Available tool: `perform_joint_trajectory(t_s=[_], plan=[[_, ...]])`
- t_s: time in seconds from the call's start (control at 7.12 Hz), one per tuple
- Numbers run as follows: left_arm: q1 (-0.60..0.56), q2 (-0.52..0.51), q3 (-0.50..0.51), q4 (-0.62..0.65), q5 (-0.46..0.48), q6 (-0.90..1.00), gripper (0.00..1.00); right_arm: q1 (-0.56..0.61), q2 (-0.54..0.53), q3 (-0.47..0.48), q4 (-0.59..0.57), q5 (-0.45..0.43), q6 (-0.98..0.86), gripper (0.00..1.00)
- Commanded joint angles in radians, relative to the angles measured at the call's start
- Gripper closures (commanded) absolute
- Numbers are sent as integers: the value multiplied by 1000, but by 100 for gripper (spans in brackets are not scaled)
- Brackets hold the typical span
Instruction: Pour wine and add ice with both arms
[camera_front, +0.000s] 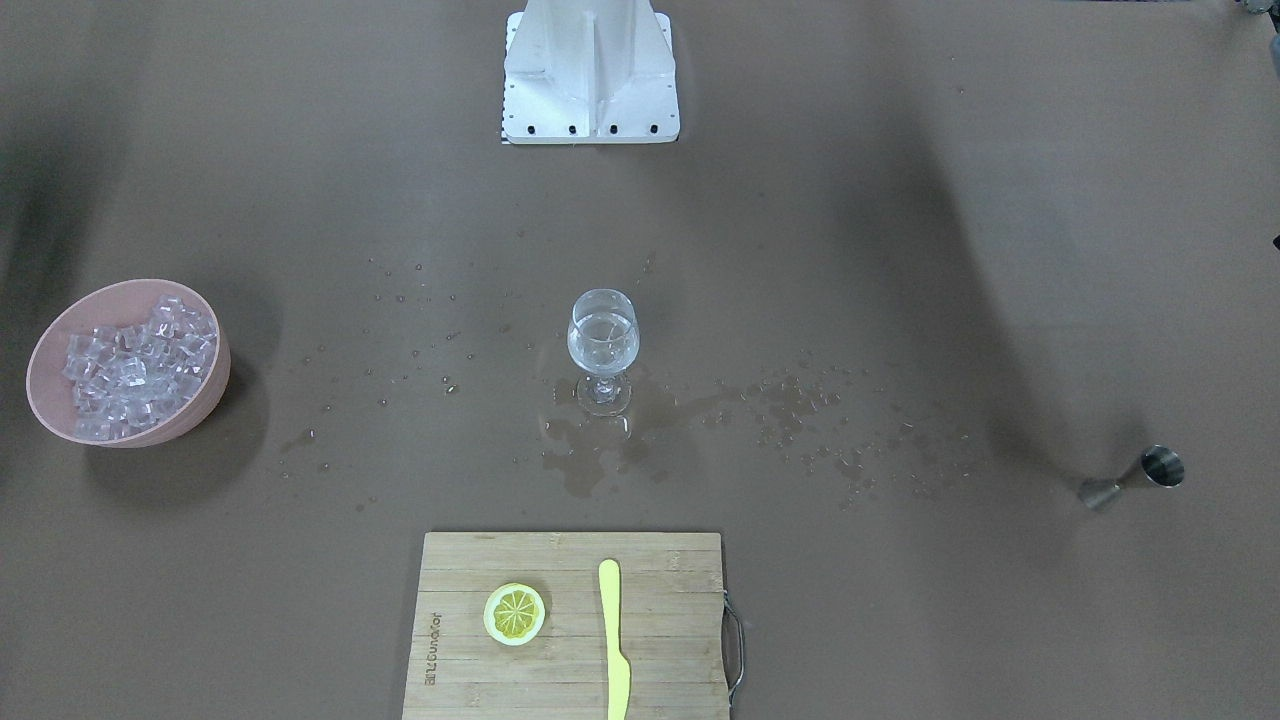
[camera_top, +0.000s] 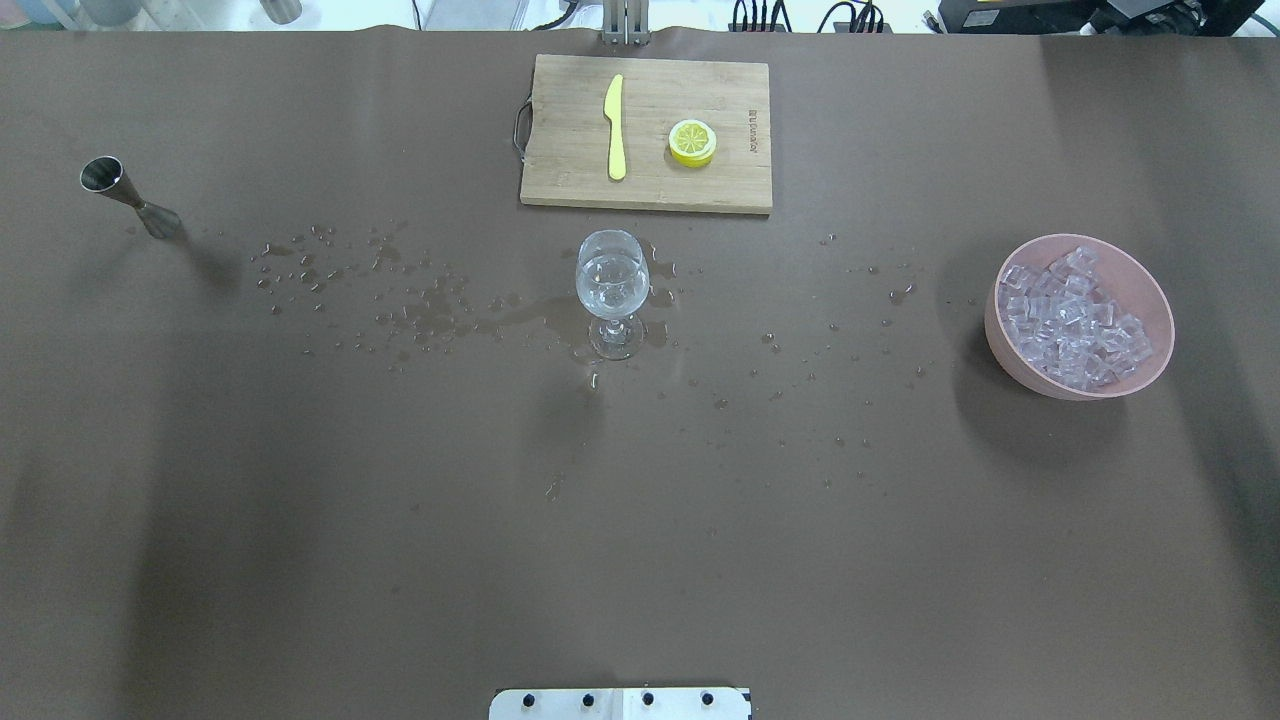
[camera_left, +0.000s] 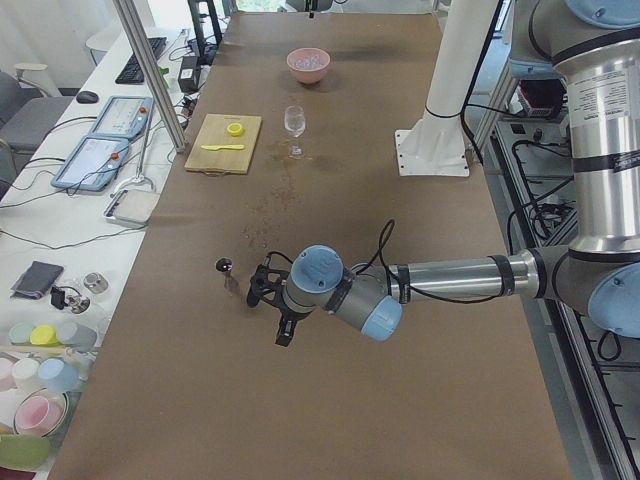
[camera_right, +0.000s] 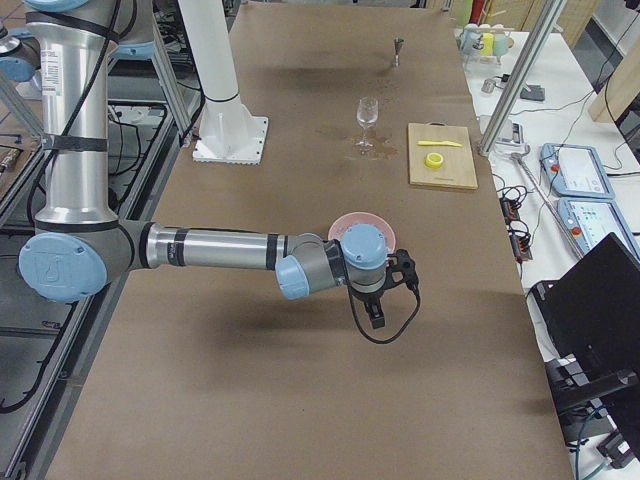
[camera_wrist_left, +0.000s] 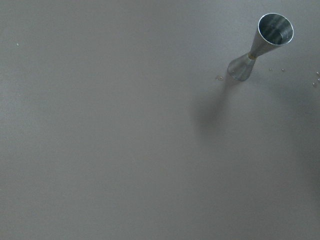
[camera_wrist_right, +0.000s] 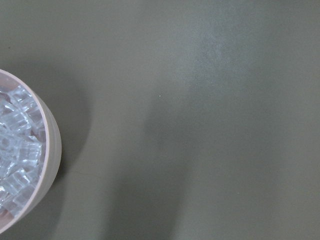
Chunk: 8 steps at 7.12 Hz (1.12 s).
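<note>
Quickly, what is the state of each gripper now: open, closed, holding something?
Left gripper: open, holding nothing.
Right gripper: open, holding nothing.

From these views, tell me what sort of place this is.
Most likely a robotics lab staged as a drinks station. A left arm and a right arm reach over a brown covered table, control pendants lie beside it, and a wine glass, jigger and ice are laid out.

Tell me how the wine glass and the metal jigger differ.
The wine glass is clear and part-filled; the jigger is opaque steel. The wine glass stands centrally in a puddle; the jigger stands far to the robot's left. The wine glass looks taller than the jigger. Both stand upright.
</note>
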Motion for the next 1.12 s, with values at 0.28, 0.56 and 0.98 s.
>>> perform_joint_trajectory(t_s=[0.28, 0.56, 0.98], plan=[[1, 1, 2, -16, -1, -6, 2, -2, -18, -15, 87, -12, 3, 0], [4, 0, 2, -144, 0, -9, 2, -2, -22, -24, 89, 6, 6, 0], [6, 0, 2, -193, -56, -57, 2, -2, -25, -24, 93, 31, 7, 0]])
